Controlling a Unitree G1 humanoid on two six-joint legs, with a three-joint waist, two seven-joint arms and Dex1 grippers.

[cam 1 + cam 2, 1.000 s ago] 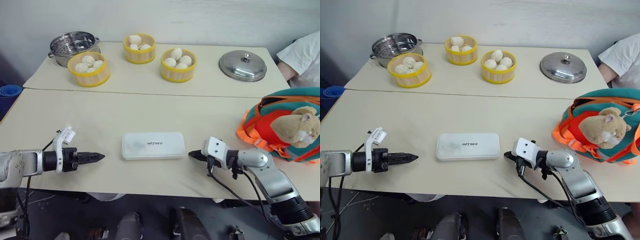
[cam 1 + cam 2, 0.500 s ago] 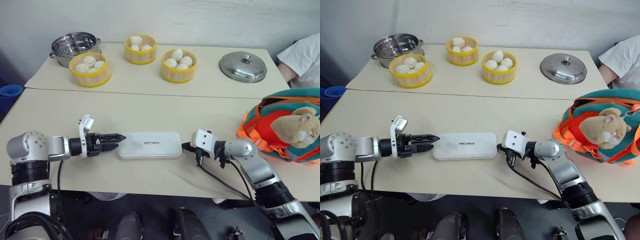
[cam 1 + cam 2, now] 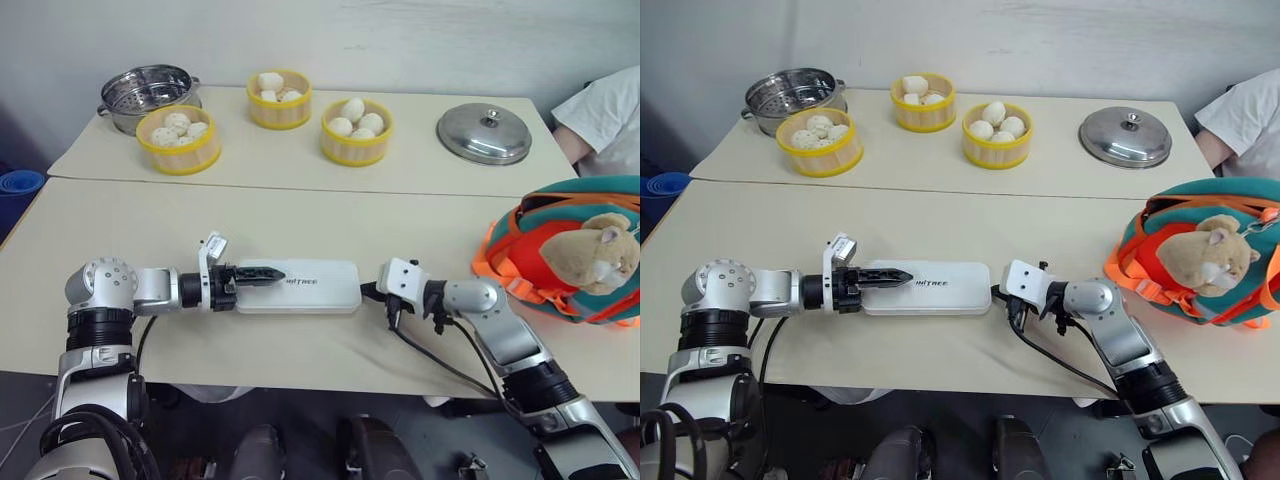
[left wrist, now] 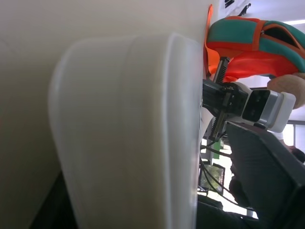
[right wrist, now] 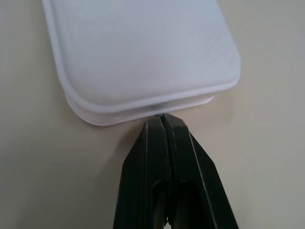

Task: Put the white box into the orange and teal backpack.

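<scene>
Nearest, the white box (image 3: 297,286) lies flat near the front of the beige table (image 3: 300,225), long side running across the view. It is a slim, elongated case with rounded corners, a raised rim line around its edge and small dark lettering on its lid. The left gripper (image 3: 262,273) reaches over the box's left end, one black finger lying along the lid; the gripper is still open and does not yet clamp the box. The right gripper (image 5: 162,119) meets the opposite short end, its two black fingers pressed together into a point whose tip touches the box's rim. A black cable hangs from that right wrist over the table edge.

Off to the right on the same table sits the orange and teal backpack (image 3: 560,250), teal on top and sides with orange front and straps, well apart from the box. A tan plush cat (image 3: 595,255) rests against its front.

Farther back, a seam separates this table from a second beige table (image 3: 420,170) butted against it. On that one stand three yellow steamer baskets (image 3: 356,130) holding pale round buns, a steel steamer pot (image 3: 147,92) at the far left, and a domed steel lid (image 3: 484,132) with a knob at the right. A person's white sleeve (image 3: 605,115) shows at the right edge. Behind everything rises a plain pale wall (image 3: 400,40), and a blue object (image 3: 18,185) sits at the left edge.
</scene>
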